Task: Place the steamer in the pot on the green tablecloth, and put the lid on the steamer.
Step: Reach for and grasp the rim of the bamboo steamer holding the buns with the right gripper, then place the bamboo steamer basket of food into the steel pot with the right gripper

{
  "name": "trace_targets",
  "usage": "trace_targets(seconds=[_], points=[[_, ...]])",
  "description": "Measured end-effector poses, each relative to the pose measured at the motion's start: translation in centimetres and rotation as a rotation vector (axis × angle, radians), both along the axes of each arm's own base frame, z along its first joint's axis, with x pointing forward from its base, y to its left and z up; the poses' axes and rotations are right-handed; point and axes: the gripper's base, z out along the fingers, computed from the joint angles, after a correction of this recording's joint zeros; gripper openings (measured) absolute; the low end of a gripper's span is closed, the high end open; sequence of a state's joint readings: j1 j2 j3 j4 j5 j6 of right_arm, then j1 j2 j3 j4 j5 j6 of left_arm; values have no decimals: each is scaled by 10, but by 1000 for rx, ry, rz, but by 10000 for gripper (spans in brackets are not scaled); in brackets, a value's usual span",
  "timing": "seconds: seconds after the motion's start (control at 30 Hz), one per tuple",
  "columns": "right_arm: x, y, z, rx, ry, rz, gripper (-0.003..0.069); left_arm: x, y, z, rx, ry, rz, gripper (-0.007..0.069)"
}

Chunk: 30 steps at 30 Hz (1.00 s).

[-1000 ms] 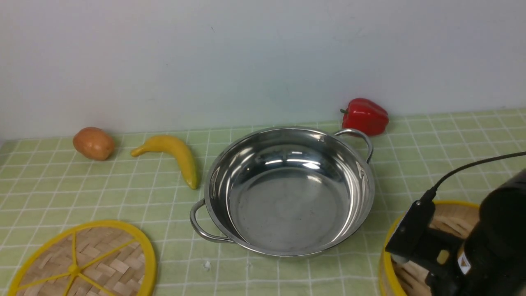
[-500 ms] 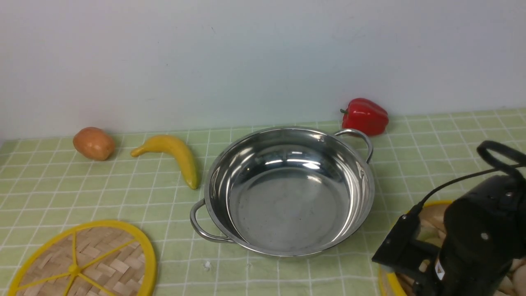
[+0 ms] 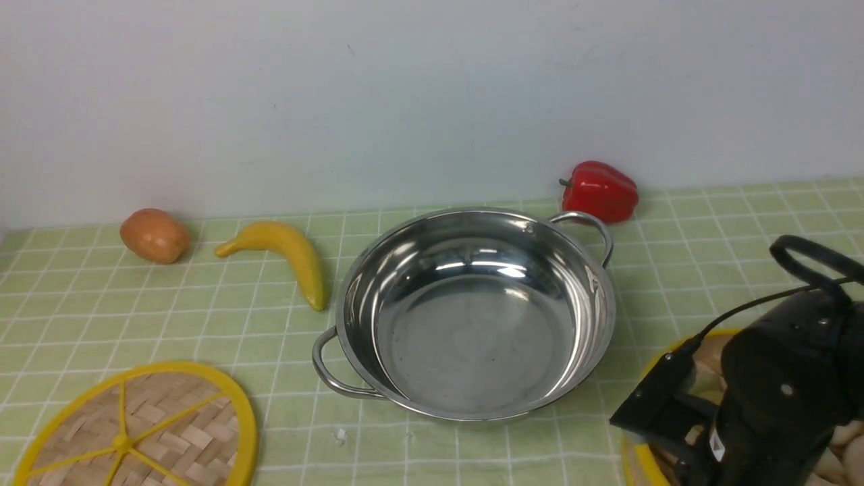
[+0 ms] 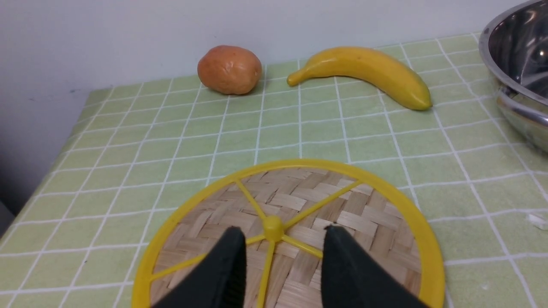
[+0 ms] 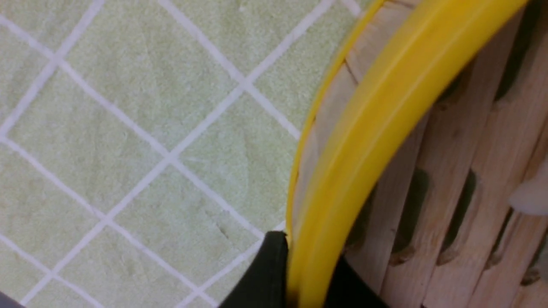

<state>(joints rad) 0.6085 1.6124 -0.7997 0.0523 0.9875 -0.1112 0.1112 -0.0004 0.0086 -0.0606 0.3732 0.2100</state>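
Covers more steamer (image 5: 368, 128) than before, right claw (image 5: 306, 280) clenched on rim, left claw (image 4: 284, 234) released; green tablecloth (image 3: 202, 304), plain wall (image 3: 405, 101); steamer upright, mouth up.

A plain wall (image 3: 432, 101) fills the whole back, pale grey-white with a faint bluish-green cast. It is matt and bears a few small dark specks and scuffs. Its foot runs straight across the front view. Light is soft and even; shadows are short and faint. At the far left, the left wrist view shows a darker grey side and a dark strip (image 4: 3, 211).
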Motion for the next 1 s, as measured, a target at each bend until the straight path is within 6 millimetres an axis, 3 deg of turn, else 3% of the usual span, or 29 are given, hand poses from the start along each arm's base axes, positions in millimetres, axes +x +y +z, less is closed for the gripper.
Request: trace_targets(seconds=[0.07, 0.3, 0.33, 0.37, 0.47, 0.53, 0.63, 0.77, 0.87, 1.0], points=[[-1, -2, 3, -13, -4, 2, 54, 0, 0, 0, 0, 0, 0, 243], [-18, -26, 49, -85, -96, -73, 57, 0, 0, 0, 0, 0, 0, 243], [-22, -32, 68, -82, -147, -93, 57, 0, 0, 0, 0, 0, 0, 243], [-22, -32, 69, -82, -152, -92, 57, 0, 0, 0, 0, 0, 0, 243], [-22, -33, 111, 2, -277, -93, 57, 0, 0, 0, 0, 0, 0, 243], [-20, -31, 122, 33, -306, -77, 57, 0, 0, 0, 0, 0, 0, 243], [-9, -17, 153, 138, -381, 7, 57, 0, 0, 0, 0, 0, 0, 243], [14, 8, 170, 230, -418, 158, 57, 0, 0, 0, 0, 0, 0, 243], [31, 27, 169, 249, -413, 252, 57, 0, 0, 0, 0, 0, 0, 243], [59, 73, 154, 252, -379, 428, 57, 0, 0, 0, 0, 0, 0, 243]])
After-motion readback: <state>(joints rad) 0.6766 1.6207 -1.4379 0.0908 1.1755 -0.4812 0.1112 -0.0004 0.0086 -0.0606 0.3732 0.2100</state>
